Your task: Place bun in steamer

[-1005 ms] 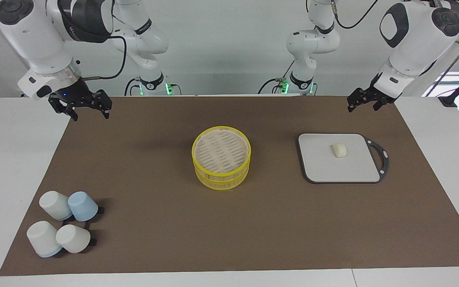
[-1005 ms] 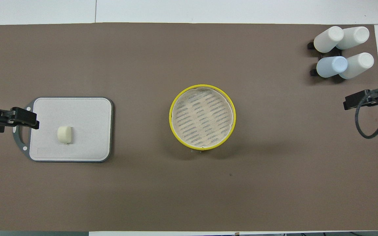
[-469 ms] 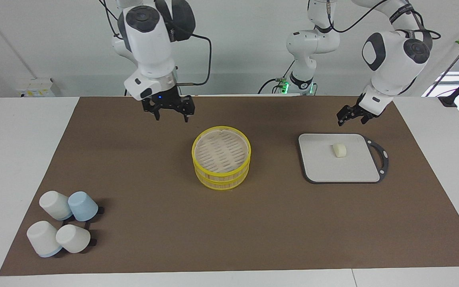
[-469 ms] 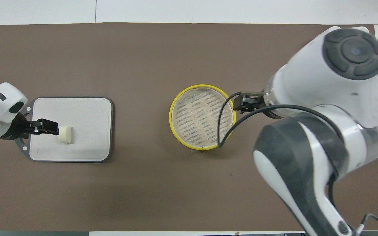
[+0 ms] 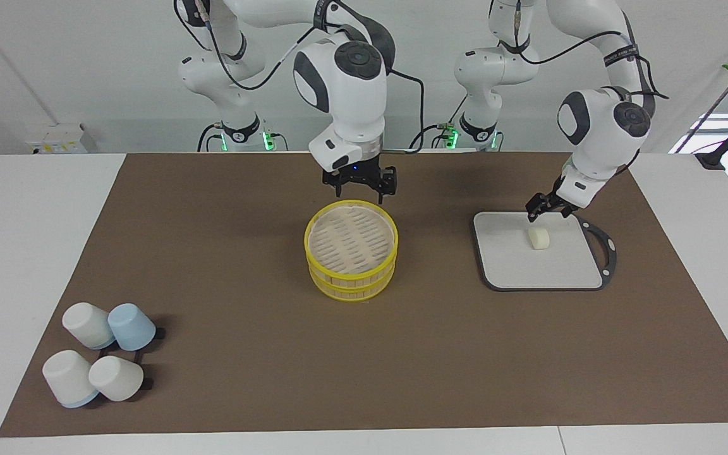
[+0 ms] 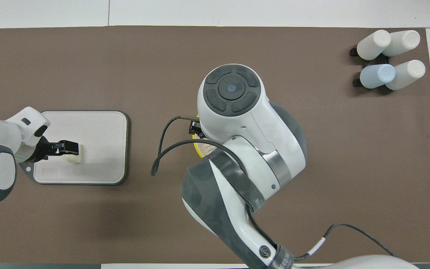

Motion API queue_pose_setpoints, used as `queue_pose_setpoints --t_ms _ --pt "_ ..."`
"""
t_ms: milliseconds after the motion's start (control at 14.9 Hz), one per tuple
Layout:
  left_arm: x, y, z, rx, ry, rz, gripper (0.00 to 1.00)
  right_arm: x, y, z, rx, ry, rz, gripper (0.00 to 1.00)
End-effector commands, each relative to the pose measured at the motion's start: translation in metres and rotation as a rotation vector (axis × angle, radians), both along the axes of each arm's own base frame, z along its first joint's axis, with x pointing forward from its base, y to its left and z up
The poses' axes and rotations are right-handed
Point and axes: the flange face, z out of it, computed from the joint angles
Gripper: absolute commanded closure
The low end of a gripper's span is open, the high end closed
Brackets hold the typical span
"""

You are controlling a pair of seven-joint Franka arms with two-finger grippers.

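Centre of the facing view: steamer (image 5: 351, 250), lid on, standing on the brown mat (image 5: 244, 278). Above its upper rim, right claw (image 5: 362, 188), fingers apart, nothing held, clear of the lid. In the overhead view, only a sliver of yellow rim (image 6: 197, 148) showing beneath the bulky right arm. Right of centre in the facing view: grey board (image 5: 544, 251), with the bun (image 5: 538, 238) lying on its upper half, near the upper edge. Just above the bun, left claw (image 5: 544, 206), fingers apart, empty, tips over the board's upper edge and close to the bun without touching. Seen from overhead, left claw (image 6: 65, 148) overlapping the bun (image 6: 76, 157) at the left of the frame. Lower left of the facing view: four upturned cups (image 5: 100, 360) clustered near the mat's corner, well apart from everything else. Wide bare mat between steamer and board, between steamer and cups, and along the whole lower band of the frame. White table (image 5: 29, 253) showing past the mat's side edges.
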Motion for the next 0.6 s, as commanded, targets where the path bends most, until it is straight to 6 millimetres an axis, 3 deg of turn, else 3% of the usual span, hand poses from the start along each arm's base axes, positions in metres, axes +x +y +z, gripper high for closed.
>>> queue_pose_setpoints --t_ms 0,335,536 --pt "0.006 0.003 -0.021 0.014 -0.016 0.008 0.0 0.002 0.029 -0.017 -0.017 -0.013 0.021 0.01" --pt "0.008 0.008 -0.039 0.015 -0.035 0.016 0.0 0.008 0.05 -0.045 -0.042 -0.053 0.047 0.03" --pt "0.005 0.008 -0.05 0.015 -0.033 0.016 0.0 0.013 0.051 -0.046 -0.025 -0.071 0.044 0.04"
